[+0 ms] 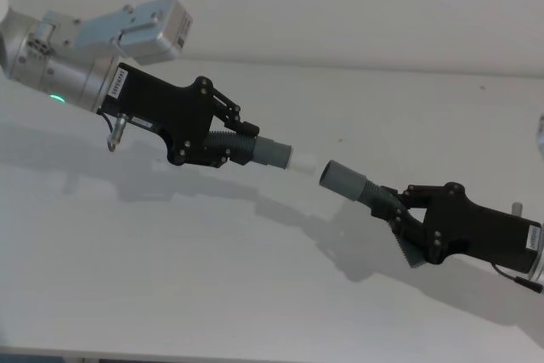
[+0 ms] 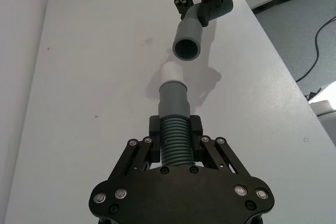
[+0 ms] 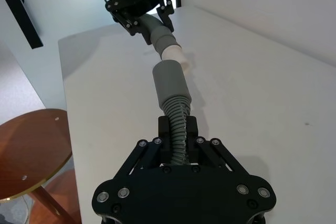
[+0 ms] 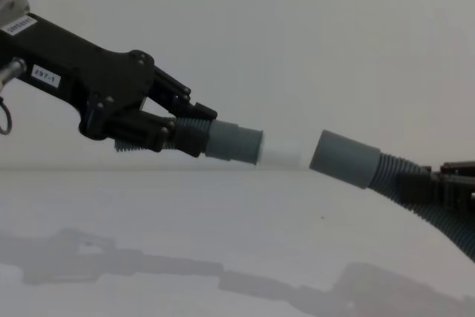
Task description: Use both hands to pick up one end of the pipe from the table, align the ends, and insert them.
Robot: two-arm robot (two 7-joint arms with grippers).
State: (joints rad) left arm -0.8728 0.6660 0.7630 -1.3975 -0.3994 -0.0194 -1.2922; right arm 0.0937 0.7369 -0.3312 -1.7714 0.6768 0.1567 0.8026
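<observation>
The left gripper (image 1: 231,135) is clamped on the ribbed body of the left hose piece (image 1: 255,150), its fingers (image 2: 156,129) pinching the dark corrugated section just behind the cuff; the right gripper (image 1: 399,210) is closed the same way around the right hose piece (image 1: 374,194). Both pieces are held up off the table (image 1: 212,295), between the two arms, with their shadows lying on the white surface below. The left piece ends in a smooth grey cuff (image 4: 234,142) with a narrower white tip (image 4: 280,155); the right piece ends in a plain grey cuff (image 4: 345,158). The two ends face each other, the left piece's long axis running down and rightward in the head view, the right piece's running up and leftward, so they lie nearly on one line. In the chest view the white tip appears to meet the plain cuff's rim, while the head view shows a small gap between them. The left wrist view looks into the plain cuff's open mouth (image 2: 187,50) and shows the right piece bending like an elbow behind it. The right wrist view shows a round wooden stool (image 3: 31,156) beside the table.
</observation>
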